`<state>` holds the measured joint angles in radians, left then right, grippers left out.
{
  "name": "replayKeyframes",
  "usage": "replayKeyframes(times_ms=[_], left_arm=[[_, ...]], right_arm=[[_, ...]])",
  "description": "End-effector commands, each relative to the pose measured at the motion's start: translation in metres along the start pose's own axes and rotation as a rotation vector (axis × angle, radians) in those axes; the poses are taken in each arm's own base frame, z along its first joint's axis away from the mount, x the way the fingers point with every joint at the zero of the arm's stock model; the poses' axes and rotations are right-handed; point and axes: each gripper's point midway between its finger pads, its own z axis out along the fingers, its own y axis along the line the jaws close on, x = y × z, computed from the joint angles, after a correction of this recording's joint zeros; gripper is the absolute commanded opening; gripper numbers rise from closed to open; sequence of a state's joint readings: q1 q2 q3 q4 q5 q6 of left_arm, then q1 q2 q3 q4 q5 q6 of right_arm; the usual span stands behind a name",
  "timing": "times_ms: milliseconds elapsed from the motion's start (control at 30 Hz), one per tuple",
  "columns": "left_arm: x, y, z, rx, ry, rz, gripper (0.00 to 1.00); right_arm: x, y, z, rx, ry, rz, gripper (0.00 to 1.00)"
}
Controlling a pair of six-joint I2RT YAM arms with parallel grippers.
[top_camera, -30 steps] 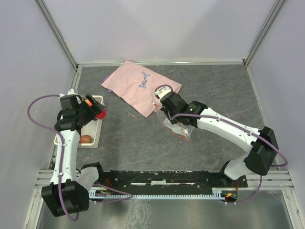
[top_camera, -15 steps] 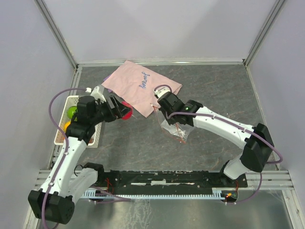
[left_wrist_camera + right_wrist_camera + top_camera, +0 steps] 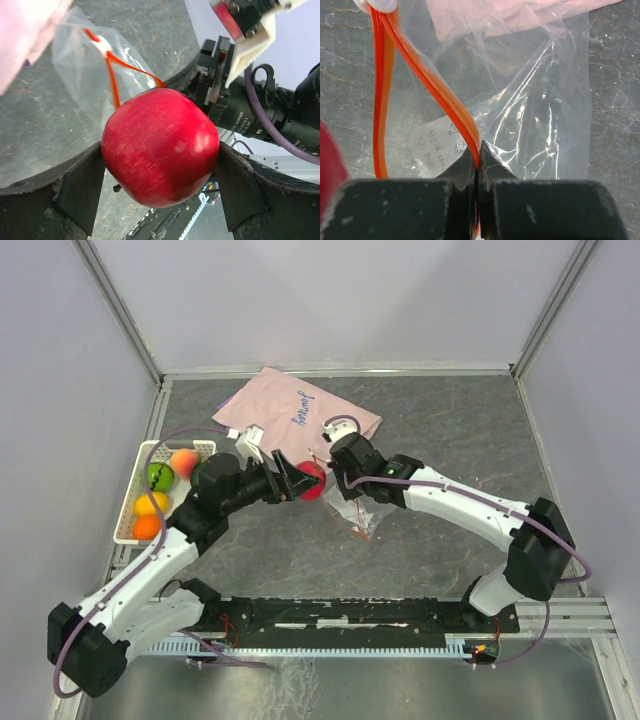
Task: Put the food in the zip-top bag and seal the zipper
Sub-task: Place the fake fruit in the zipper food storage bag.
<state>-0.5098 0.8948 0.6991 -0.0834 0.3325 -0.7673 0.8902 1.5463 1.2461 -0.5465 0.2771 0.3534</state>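
My left gripper [image 3: 305, 481] is shut on a red fruit [image 3: 313, 480] and holds it right at the mouth of the clear zip-top bag [image 3: 363, 517]. In the left wrist view the red fruit [image 3: 160, 146] fills the jaws, with the bag [image 3: 90, 65] and its red-orange zipper [image 3: 114, 85] just behind. My right gripper [image 3: 335, 486] is shut on one side of the zipper [image 3: 445, 100] and holds the bag [image 3: 545, 115] open above the table. The fruit's red edge [image 3: 330, 165] shows at the left of the right wrist view.
A white slotted basket [image 3: 133, 530] at the left holds peach [image 3: 183, 462], green [image 3: 160, 477] and two orange fruits [image 3: 148, 526]. A pink cloth with blue writing [image 3: 290, 420] lies at the back, just behind the bag. Grey walls stand around the table.
My left arm has swung right from the basket, carrying the red fruit to the bag's mouth. My right gripper has kept hold of the zipper and shifted slightly.
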Motion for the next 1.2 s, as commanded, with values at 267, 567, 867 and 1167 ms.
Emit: replayKeyframes(times_ms=[267, 567, 867, 1167], left_arm=[[0.016, -0.031, 0.039, 0.108, -0.067, -0.021, 0.52], [0.035, 0.028, 0.046, -0.143, -0.068, -0.025, 0.52], [0.036, 0.053, 0.042, -0.273, -0.063, -0.009, 0.53], [0.030, 0.029, 0.042, -0.219, -0.058, 0.038, 0.58]], right_arm=[[-0.027, 0.024, -0.013, -0.130, -0.113, 0.085, 0.02], [-0.037, 0.029, -0.031, -0.180, -0.151, 0.101, 0.02], [-0.043, 0.040, -0.040, -0.250, -0.178, 0.131, 0.02], [-0.045, 0.053, -0.037, -0.316, -0.180, 0.160, 0.02]])
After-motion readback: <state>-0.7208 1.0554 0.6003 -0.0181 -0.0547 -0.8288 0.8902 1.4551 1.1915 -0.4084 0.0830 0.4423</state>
